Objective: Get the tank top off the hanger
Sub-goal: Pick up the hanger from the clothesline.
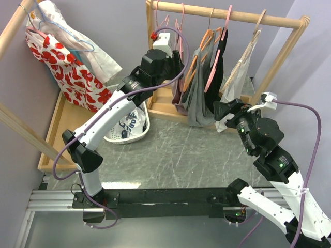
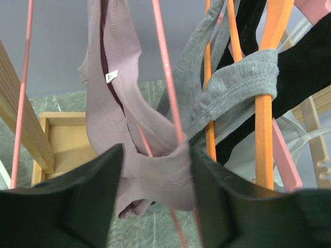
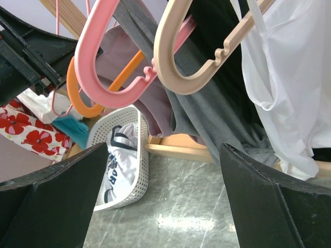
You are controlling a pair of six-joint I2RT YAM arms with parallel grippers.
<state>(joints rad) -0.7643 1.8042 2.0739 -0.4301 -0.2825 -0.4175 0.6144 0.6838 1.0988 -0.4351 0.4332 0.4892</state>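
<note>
A mauve tank top (image 2: 111, 103) (image 1: 177, 95) hangs on a thin pink hanger (image 2: 165, 77) at the left end of the wooden rack (image 1: 227, 14); from above it shows partly behind my left arm. My left gripper (image 2: 156, 170) is raised at the rack (image 1: 176, 59), its fingers closing on the bunched shoulder strap where it loops over the hanger's arm. My right gripper (image 3: 164, 170) is open and empty, raised in front of the rack's right half (image 1: 220, 111), close to the clothes.
A grey top on an orange hanger (image 1: 199, 98), a black top on a pink hanger (image 1: 217, 57) and a white top on a beige hanger (image 1: 239, 77) hang to the right. A white basket with a garment (image 1: 129, 129) stands below left. A red floral garment (image 1: 67, 67) hangs on the left rack.
</note>
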